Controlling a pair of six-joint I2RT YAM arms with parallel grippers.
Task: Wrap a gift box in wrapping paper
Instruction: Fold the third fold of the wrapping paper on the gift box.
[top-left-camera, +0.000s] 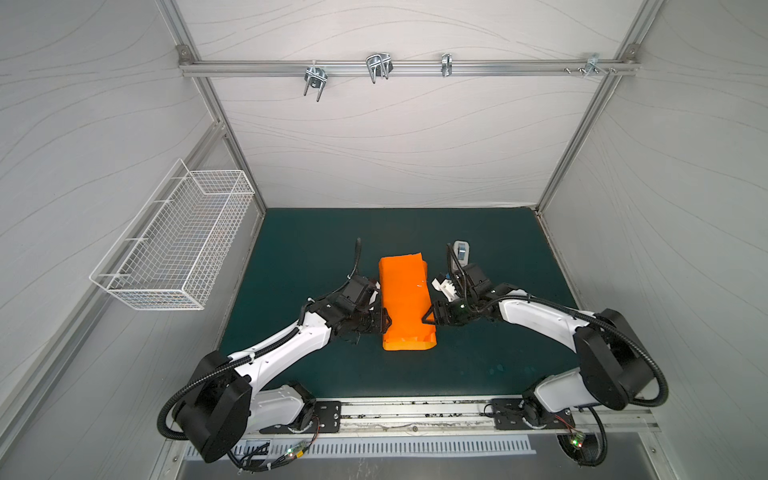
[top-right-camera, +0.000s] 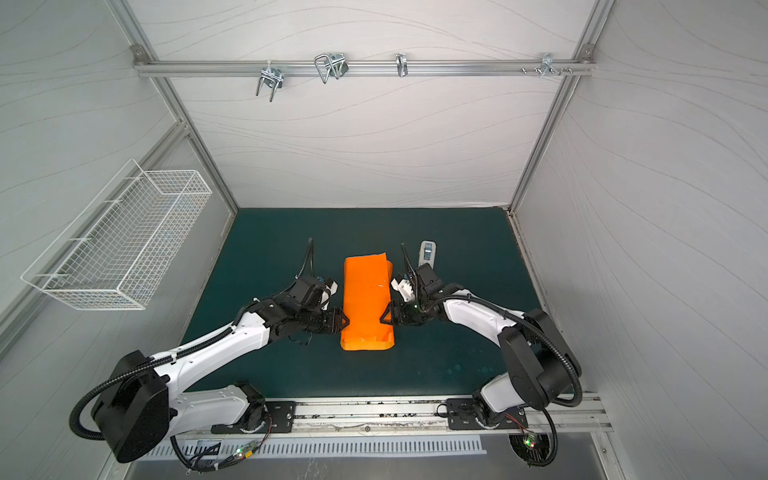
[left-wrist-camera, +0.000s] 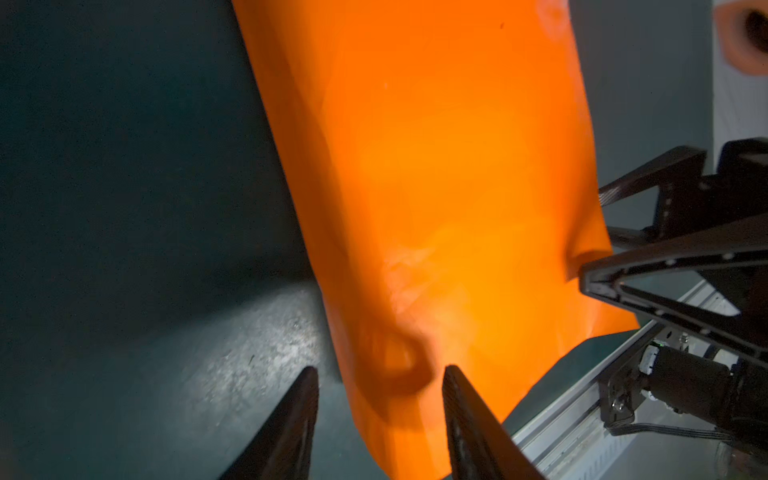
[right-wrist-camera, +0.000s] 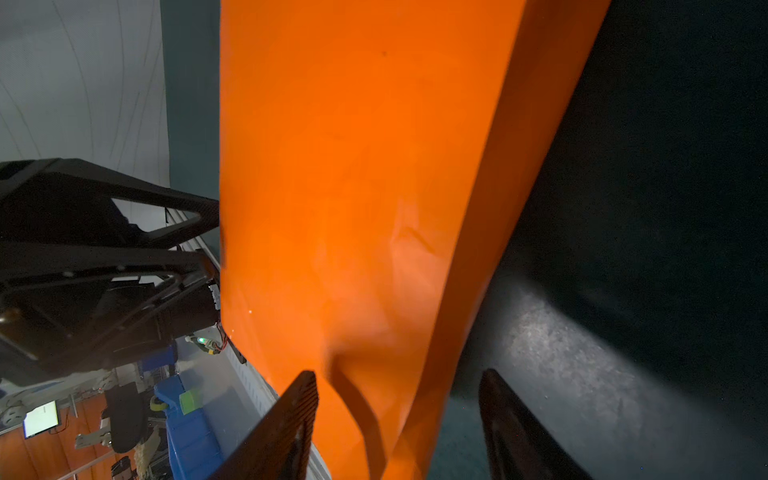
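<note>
Jaws, left and right, gape astride the wrapping paper (top-left-camera: 405, 299) at its sides; gift box hidden within.

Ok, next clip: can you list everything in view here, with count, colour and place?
wrapping paper: one, orange, folded into a long bundle, middle of the mat
gift box: none visible; possibly under the paper
tape dispenser: one, white-grey, on the mat beyond the right wrist
mat: one, dark green, covering the table
wire basket: one, white, on the left wall
hooks: four, silver, on the rail across the back wall
arms: two, white and black, reaching in from the near edge
left end effector: one, black, jaws apart, against the paper's left side
right end effector: one, black, jaws apart, against the paper's right side
</note>
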